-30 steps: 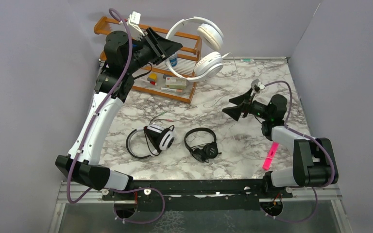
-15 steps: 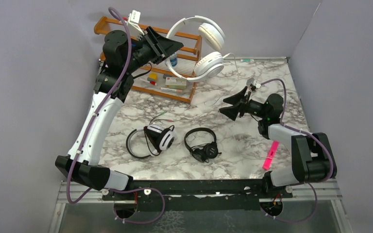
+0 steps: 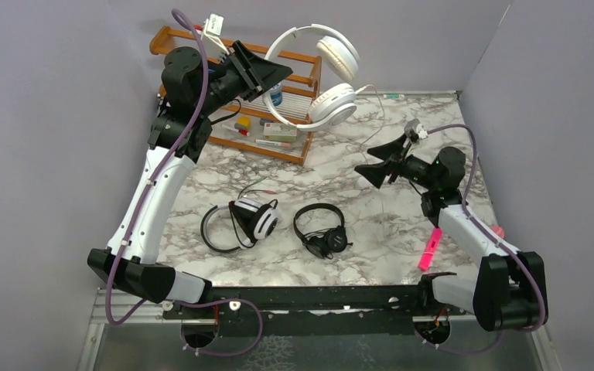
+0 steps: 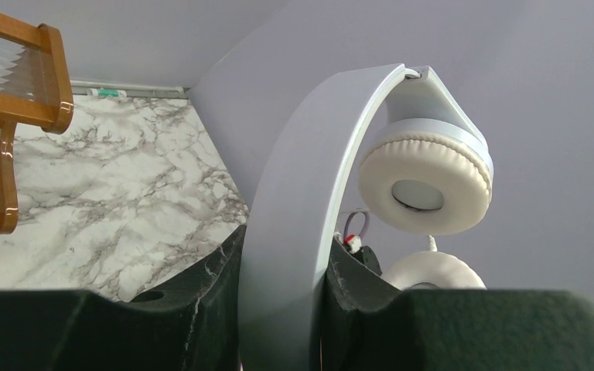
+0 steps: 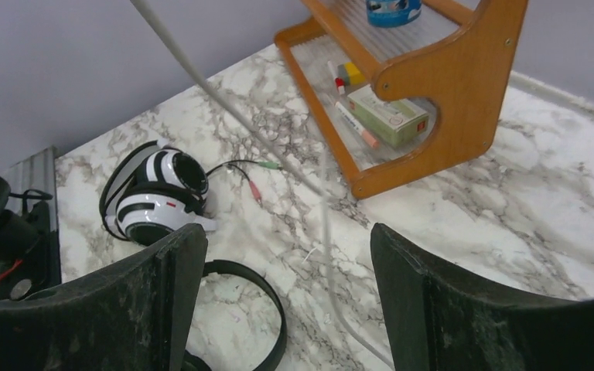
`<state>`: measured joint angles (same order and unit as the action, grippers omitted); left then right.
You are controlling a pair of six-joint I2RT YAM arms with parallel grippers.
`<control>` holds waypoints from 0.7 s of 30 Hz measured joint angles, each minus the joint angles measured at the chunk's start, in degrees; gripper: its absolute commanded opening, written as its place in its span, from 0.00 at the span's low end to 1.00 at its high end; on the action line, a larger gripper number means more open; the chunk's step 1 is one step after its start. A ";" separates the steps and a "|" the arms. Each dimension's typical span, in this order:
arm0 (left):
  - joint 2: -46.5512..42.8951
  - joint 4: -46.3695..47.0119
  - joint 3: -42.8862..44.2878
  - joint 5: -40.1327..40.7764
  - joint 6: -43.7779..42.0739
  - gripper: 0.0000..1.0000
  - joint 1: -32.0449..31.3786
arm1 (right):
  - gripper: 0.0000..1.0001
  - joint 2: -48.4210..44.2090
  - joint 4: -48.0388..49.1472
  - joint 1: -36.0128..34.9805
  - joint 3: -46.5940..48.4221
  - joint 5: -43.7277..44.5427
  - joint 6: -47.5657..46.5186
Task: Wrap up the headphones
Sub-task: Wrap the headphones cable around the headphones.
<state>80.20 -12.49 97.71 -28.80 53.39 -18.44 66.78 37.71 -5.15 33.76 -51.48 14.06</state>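
Now the left gripper (image 3: pixel 272 73) clamps the white headphones (image 3: pixel 334 56) aloft near the far edge; the right gripper (image 3: pixel 363 158) sits open by their dangling cord (image 5: pixel 206 77); closing off-line could miss it

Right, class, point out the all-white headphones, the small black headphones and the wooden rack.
all-white headphones (image 3: pixel 336 56): top external view, on the upper ear cup.
small black headphones (image 3: pixel 334 240): top external view, on an ear cup.
wooden rack (image 5: pixel 452 85): right wrist view, on its side panel.

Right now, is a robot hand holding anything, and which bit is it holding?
The left tool clamps the white headphones by the headband. The right tool is open, empty.
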 measured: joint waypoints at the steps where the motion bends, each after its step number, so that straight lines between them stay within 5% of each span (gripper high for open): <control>1: 0.00 0.00 0.00 -0.26 0.00 0.00 0.00 | 0.80 0.94 0.28 -0.07 -0.02 -0.83 -0.13; 9: 0.00 0.02 0.00 -0.96 0.02 0.00 0.00 | 0.73 9.75 0.31 -1.64 0.22 -3.52 -0.70; 16: -0.02 0.85 0.00 -2.58 0.31 0.00 0.00 | 0.47 12.59 3.39 -1.77 2.19 -5.22 1.40; 21: -0.02 1.75 0.00 -4.04 0.57 0.00 0.00 | 0.53 14.71 8.13 -1.95 2.82 -7.37 5.46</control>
<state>80.18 -10.74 97.71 -32.84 53.95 -18.44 81.49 45.84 -7.09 36.58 -58.85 19.53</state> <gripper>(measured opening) 0.341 0.484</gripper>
